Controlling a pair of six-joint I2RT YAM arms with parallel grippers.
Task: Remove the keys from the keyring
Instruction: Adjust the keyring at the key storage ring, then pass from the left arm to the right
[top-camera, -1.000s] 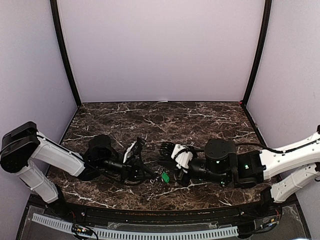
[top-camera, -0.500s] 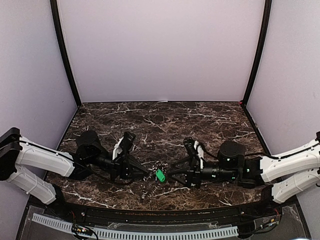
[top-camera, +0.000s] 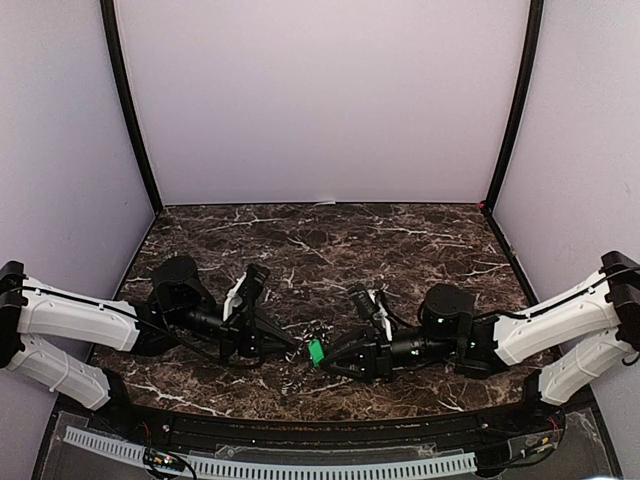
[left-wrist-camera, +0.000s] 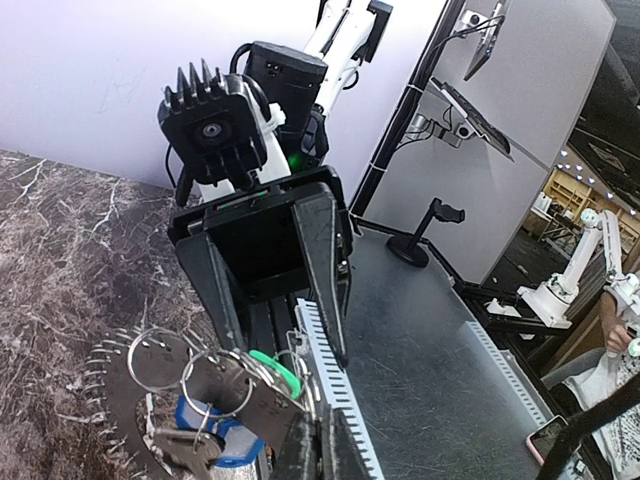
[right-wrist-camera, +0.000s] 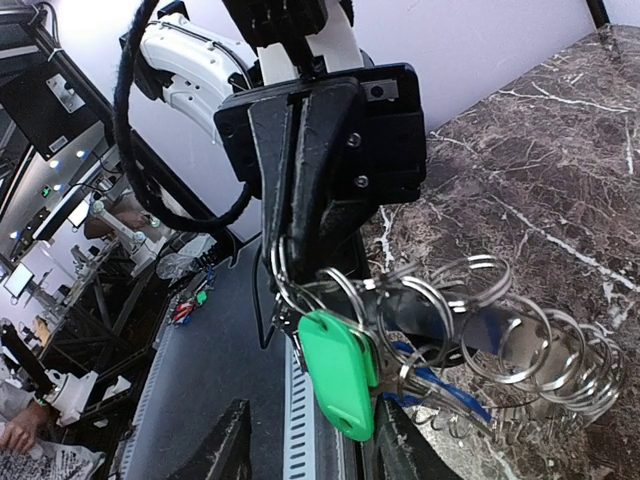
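My left gripper (top-camera: 283, 345) is shut on the wire rings of a key bunch (right-wrist-camera: 470, 320) and holds it just above the marble. From the bunch hang a green key (right-wrist-camera: 340, 375), also visible as a green key (top-camera: 315, 351) and a green key (left-wrist-camera: 275, 368), and blue keys (right-wrist-camera: 440, 385) behind it. The toothed keyring (left-wrist-camera: 105, 385) lies beside the bunch, part hidden. My right gripper (top-camera: 332, 362) faces the left one and is open, its fingertips (right-wrist-camera: 228, 450) standing either side of the green key, not closed on it.
Dark marble tabletop (top-camera: 330, 240) with pale walls on three sides. A perforated white cable strip (top-camera: 270, 465) runs along the near edge below the arms. Both arms lie low and meet near the front middle.
The right gripper turned, then came in toward the green key. The left arm shifted slightly left, still holding the bunch.
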